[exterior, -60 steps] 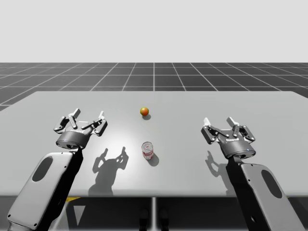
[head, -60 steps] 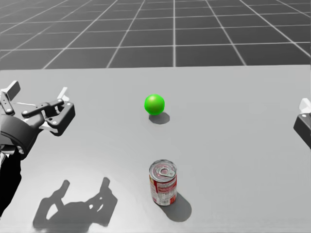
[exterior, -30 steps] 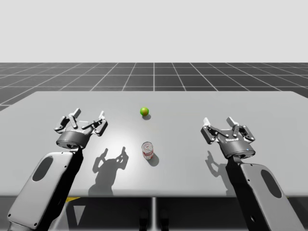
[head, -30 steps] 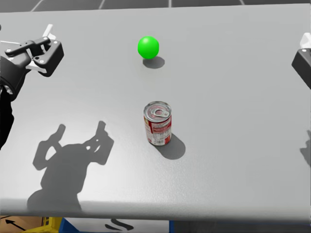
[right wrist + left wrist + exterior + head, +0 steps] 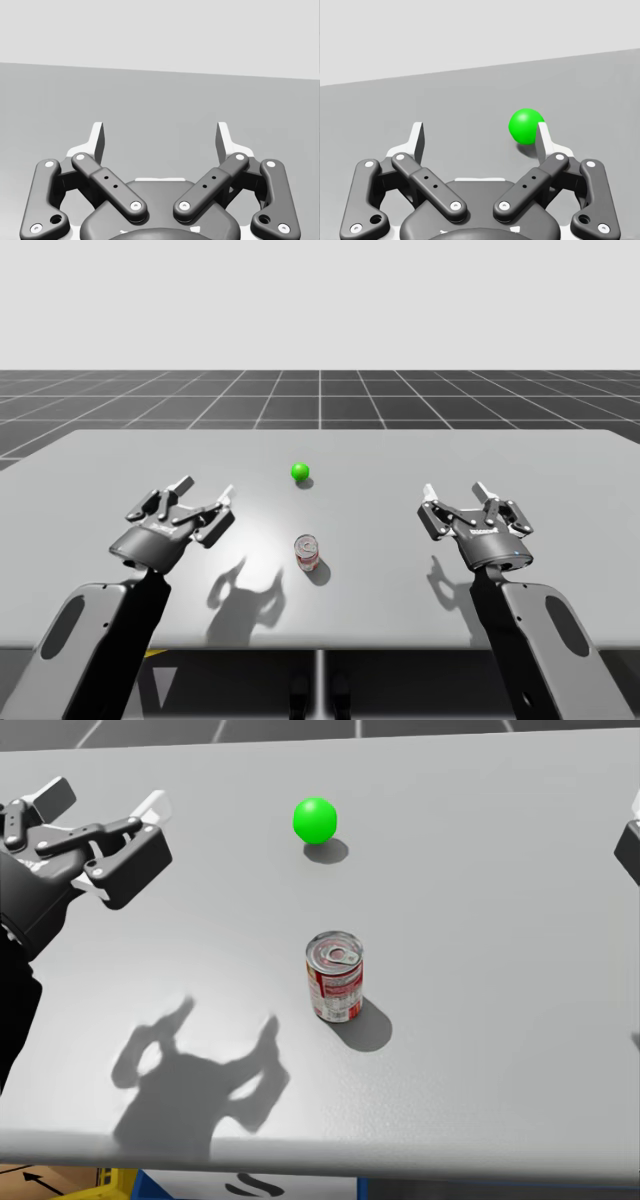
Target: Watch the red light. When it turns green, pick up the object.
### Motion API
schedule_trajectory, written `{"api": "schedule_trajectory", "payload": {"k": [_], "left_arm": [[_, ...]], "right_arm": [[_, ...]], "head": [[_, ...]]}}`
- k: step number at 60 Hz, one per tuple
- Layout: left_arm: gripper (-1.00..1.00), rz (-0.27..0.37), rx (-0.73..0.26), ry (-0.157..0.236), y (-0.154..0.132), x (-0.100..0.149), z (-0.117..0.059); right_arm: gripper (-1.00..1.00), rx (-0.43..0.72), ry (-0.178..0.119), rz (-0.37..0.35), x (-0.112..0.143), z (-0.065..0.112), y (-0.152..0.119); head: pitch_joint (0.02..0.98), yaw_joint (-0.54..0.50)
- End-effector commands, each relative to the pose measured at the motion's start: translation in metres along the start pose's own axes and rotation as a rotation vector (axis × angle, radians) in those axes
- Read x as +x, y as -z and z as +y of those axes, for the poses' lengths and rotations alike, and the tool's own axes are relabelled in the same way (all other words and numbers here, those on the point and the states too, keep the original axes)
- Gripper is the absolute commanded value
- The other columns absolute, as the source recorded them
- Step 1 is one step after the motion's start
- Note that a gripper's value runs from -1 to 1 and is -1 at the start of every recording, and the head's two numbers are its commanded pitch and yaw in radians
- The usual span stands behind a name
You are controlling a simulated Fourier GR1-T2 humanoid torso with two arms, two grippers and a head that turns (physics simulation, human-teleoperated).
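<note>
A round green light (image 5: 299, 472) (image 5: 315, 820) glows on the grey table (image 5: 560, 460), toward the far middle. A red-and-white can (image 5: 307, 552) (image 5: 335, 976) with a silver pull-tab lid stands upright nearer me, at the centre. My left gripper (image 5: 203, 502) (image 5: 103, 817) hovers open to the can's left, with nothing between its fingers. In the left wrist view the left gripper (image 5: 480, 142) points past the green light (image 5: 525, 126), which lies ahead by one fingertip. My right gripper (image 5: 462, 502) (image 5: 160, 140) hangs open to the can's right, empty; its edge (image 5: 630, 845) shows in the head view.
The table's front edge (image 5: 400, 1160) runs close below the can. Yellow and blue things (image 5: 110, 1182) lie under that edge. A dark grid floor (image 5: 320, 400) stretches beyond the table's far side.
The light went from orange to green in the high view. My left gripper has moved right and lower, toward the can. My head has turned downward. The right arm has stayed put.
</note>
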Motion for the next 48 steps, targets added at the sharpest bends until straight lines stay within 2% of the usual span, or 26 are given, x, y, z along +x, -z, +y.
{"api": "schedule_trajectory", "payload": {"k": [1,9,15,25,33,34,38,40,48], "left_arm": [[-1.00,0.034,-0.151,0.003,-0.025,-0.002,-0.025],[-1.00,0.095,-0.297,-0.040,-0.043,-0.012,-0.036],[-1.00,0.122,-0.359,-0.054,-0.048,-0.024,-0.041],[-1.00,0.161,-0.421,-0.037,-0.049,-0.052,-0.050],[-1.00,0.202,-0.468,-0.016,-0.045,-0.066,-0.059],[-1.00,0.205,-0.476,-0.001,-0.044,-0.068,-0.060],[-1.00,0.224,-0.492,0.003,-0.041,-0.074,-0.063],[-1.00,0.236,-0.497,0.020,-0.038,-0.077,-0.066],[-1.00,0.263,-0.519,0.032,-0.030,-0.084,-0.073]], "right_arm": [[-1.00,-0.001,0.000,0.000,0.000,0.000,0.000],[-1.00,-0.002,0.003,0.000,0.000,0.000,0.000],[-1.00,-0.003,0.007,-0.002,0.001,0.000,0.000],[-1.00,0.002,0.011,-0.002,0.001,0.000,0.000],[-1.00,0.001,0.012,-0.004,0.002,0.000,0.000],[-1.00,0.001,0.012,-0.005,0.002,0.000,0.000],[-1.00,0.003,0.013,-0.005,0.002,0.000,-0.001],[-1.00,0.003,0.014,-0.005,0.002,0.000,-0.001],[-1.00,0.004,0.016,-0.008,0.003,-0.001,-0.001]], "head": [[0.856,0.08],[0.858,0.08],[0.860,0.09],[0.859,0.09],[0.859,0.09],[0.858,0.09],[0.858,0.09],[0.859,0.09],[0.859,0.09]]}}
